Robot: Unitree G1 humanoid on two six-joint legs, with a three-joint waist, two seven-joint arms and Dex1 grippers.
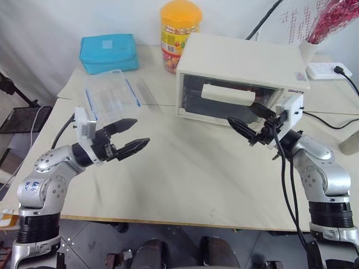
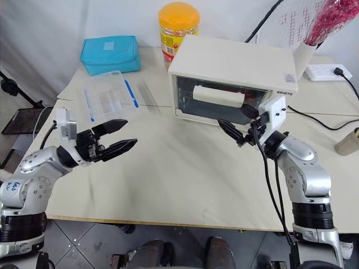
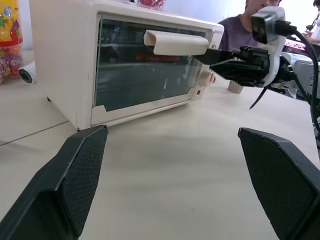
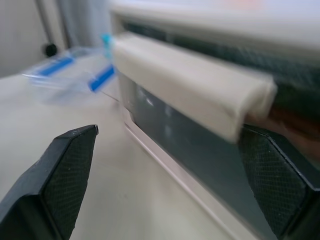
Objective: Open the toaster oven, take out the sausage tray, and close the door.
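- The toaster oven [image 1: 241, 73] stands toward the far right of the cream table [image 1: 185, 179], its glass door [image 1: 227, 98] shut, with the cream bar handle [image 1: 227, 94] across the upper part of the glass.
- The right gripper [image 1: 251, 124] is raised just in front of the door's right half, fingers spread wide and holding nothing; its upper finger reaches up near the right end of the handle, its lower finger sits lower, out over the table.
- In the right wrist view the handle [image 4: 185, 85] lies close ahead between the two spread fingers [image 4: 65, 170], nearer one of them; whether anything touches it cannot be told.
- The left gripper [image 1: 129, 137] hovers over the table, well left of the oven, fingers apart and empty, pointing toward the oven's front.
- Through the glass in the left wrist view a reddish streak shows on a shelf inside; the sausage tray itself cannot be made out.
- A clear plastic box [image 1: 111, 95] with blue clips lies behind the left gripper; a blue pouch [image 1: 108, 52] and a yellow-lidded jar [image 1: 179, 31] stand farther back.
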